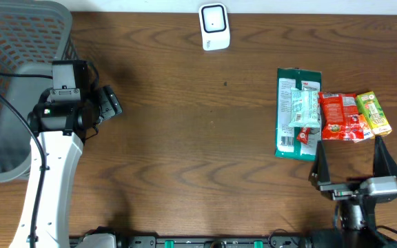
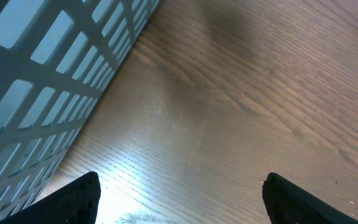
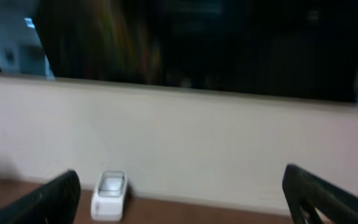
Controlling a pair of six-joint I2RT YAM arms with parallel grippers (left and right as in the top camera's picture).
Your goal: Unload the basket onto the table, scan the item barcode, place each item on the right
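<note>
Six items lie together at the right of the table: a green packet [image 1: 292, 114] with a pale pouch and a small red packet on top, a red snack packet [image 1: 341, 117], a small orange one and a green-and-yellow carton [image 1: 373, 113]. The white barcode scanner [image 1: 214, 27] stands at the far edge; the right wrist view shows the scanner [image 3: 109, 195] low at left against a pale wall. My right gripper [image 1: 353, 164] is open just in front of the red packet and the carton, holding nothing; its fingertips [image 3: 50, 199] stand wide apart. My left gripper [image 1: 109, 103] is open and holding nothing beside the basket, over bare wood [image 2: 229, 112].
A grey mesh basket [image 1: 19, 34] fills the far left corner; its lattice wall [image 2: 48, 68] is close on the left in the left wrist view. The brown wooden table [image 1: 185, 138] stretches between the two arms.
</note>
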